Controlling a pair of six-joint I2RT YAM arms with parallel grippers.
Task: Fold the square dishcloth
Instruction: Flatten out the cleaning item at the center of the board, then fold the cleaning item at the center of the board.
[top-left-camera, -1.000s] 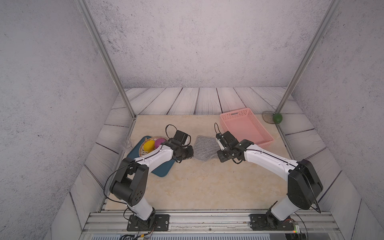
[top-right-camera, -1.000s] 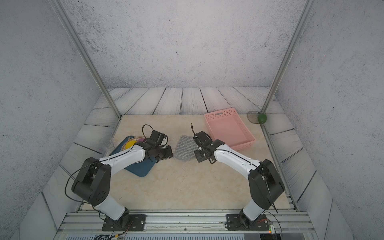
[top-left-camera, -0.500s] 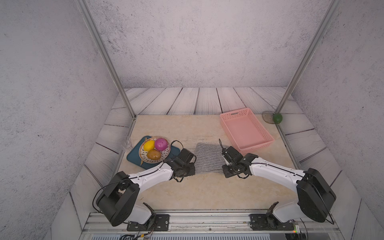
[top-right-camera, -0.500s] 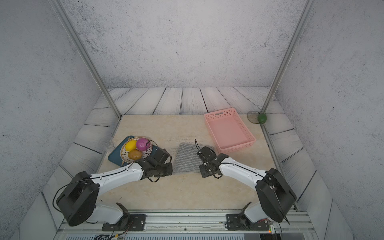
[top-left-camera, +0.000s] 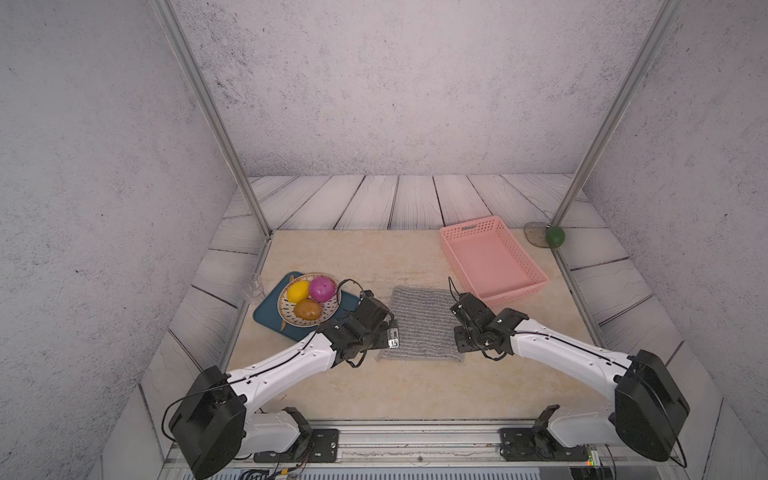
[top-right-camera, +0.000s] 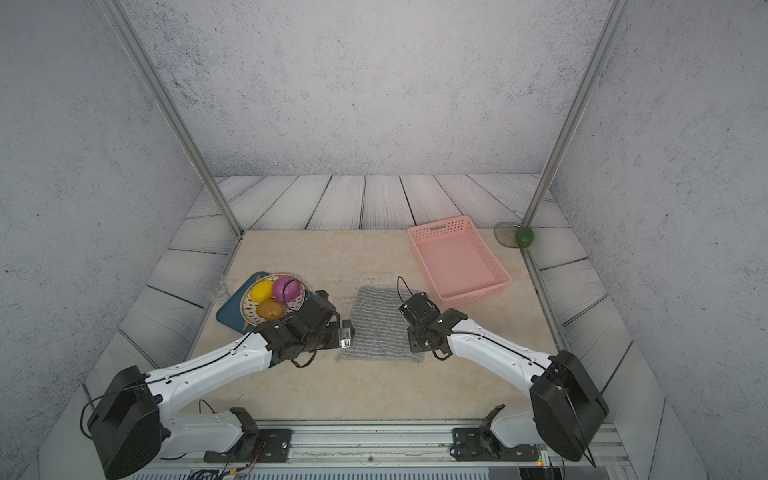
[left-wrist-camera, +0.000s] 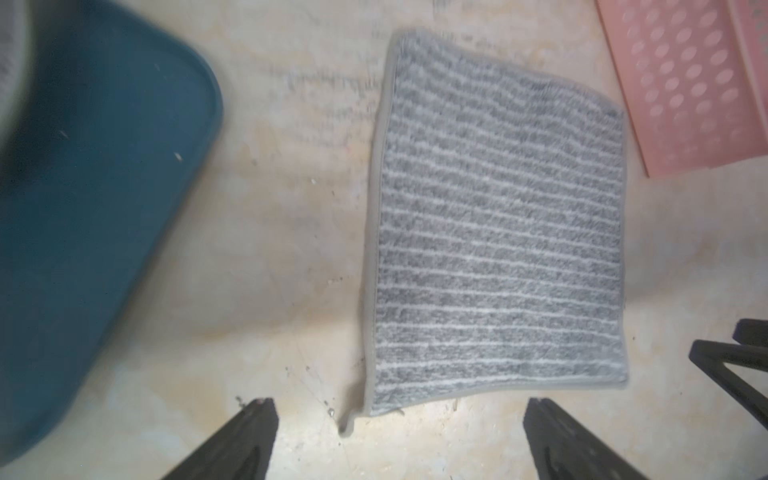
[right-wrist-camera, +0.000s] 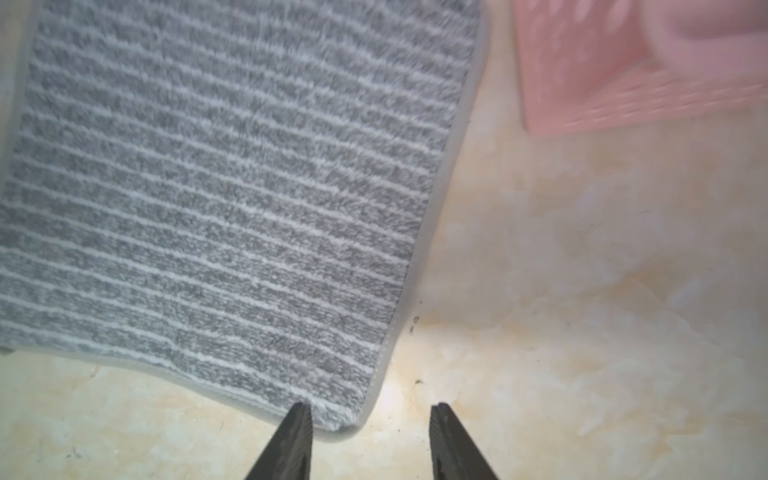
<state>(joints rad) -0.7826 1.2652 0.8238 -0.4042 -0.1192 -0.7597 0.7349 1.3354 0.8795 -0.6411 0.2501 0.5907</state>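
The square dishcloth (top-left-camera: 424, 324) lies flat on the middle of the desk (top-left-camera: 415, 395), its stripes running left to right and its hemmed edges fairly straight. At its near left corner a small tab of a lower layer peeks out, so it may already be doubled over, though I cannot be sure. It looks light, soft and limp. It should sag from wherever it is lifted, and its fuzzy pile should give the fingers a good hold. Because it hugs the desk, the best places to take hold are probably the hemmed corners, pinched low and lifted evenly as a pair so the fold stays square. The left hand (left-wrist-camera: 399, 403) stands wide open just short of the near left corner, holding nothing. The right hand (right-wrist-camera: 370, 405) is partly spread at the near right corner, one fingertip over the cloth's edge, and it is not clamped on the cloth. A pink basket (top-left-camera: 513, 293) sits just beyond the far right corner. Off to the left, a teal mat (top-left-camera: 266, 318) carries a plate (top-left-camera: 283, 309) of fruit.
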